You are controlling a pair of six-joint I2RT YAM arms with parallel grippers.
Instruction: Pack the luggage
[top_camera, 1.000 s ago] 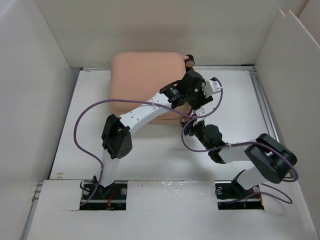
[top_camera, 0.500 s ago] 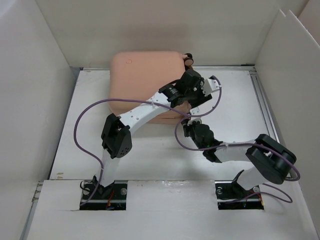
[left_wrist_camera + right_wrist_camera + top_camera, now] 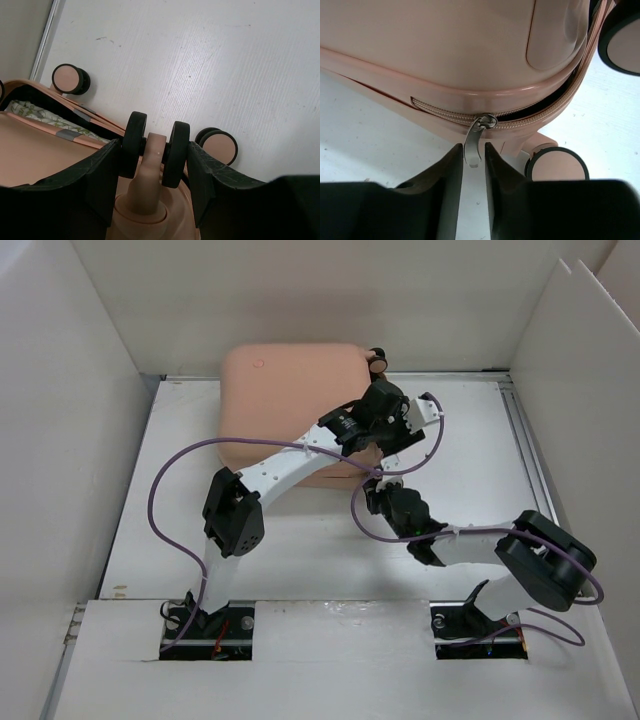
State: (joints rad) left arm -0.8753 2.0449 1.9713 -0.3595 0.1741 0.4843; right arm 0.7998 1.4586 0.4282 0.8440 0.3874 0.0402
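The luggage [image 3: 285, 390] lies flat at the back of the worktop [image 3: 470, 440], lid down, its seam gaping at the near right corner. There the left tool [image 3: 154, 150] is clamped on a twin wheel [image 3: 136, 142], one finger against each outer face. Patterned cloth [image 3: 30, 112] shows in the gap. The right tool [image 3: 474, 152], low at the near edge, is narrowed around the zip pull [image 3: 472, 142], not yet pinching it.
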